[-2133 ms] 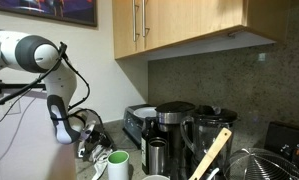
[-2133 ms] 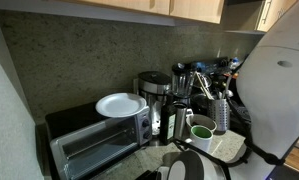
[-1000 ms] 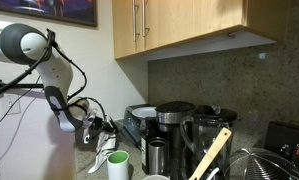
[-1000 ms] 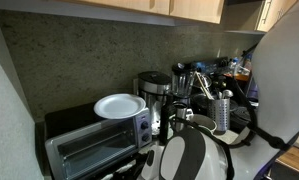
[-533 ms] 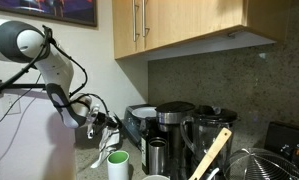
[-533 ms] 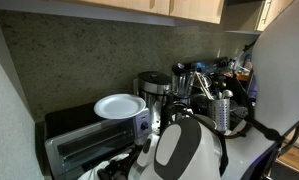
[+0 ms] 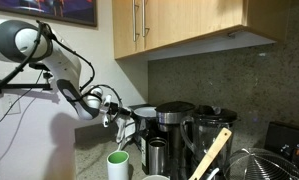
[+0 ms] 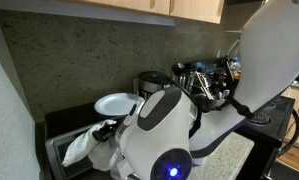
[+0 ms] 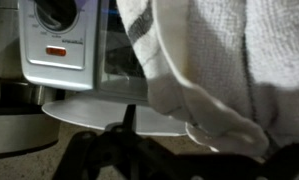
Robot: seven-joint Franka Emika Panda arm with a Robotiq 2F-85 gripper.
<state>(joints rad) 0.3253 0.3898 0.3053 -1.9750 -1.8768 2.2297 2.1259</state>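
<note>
My gripper [image 7: 121, 112] is open and carries a white towel with a dark stripe [image 7: 130, 128], raised beside the silver toaster oven [image 7: 140, 126]. A white plate [image 7: 144, 108] lies on top of the oven. In an exterior view the towel [image 8: 81, 150] hangs in front of the oven door [image 8: 57, 148], below the gripper [image 8: 104, 131] and the plate [image 8: 114, 103]. In the wrist view the towel [image 9: 221, 62] fills the right side. The oven's control panel [image 9: 59, 45] and the plate [image 9: 97, 115] sit close behind it. The gripper [image 9: 159, 150] shows as a dark shape along the bottom edge.
A white mug with a green inside [image 7: 118, 165] stands on the counter below the gripper. A coffee maker [image 7: 174, 125], a blender [image 7: 215, 135] and a wooden spatula [image 7: 211, 155] stand along the stone backsplash. Wooden cabinets [image 7: 179, 25] hang overhead.
The arm has lifted the towel from low beside the mug and carried it up and across to the toaster oven. The mug stayed in place.
</note>
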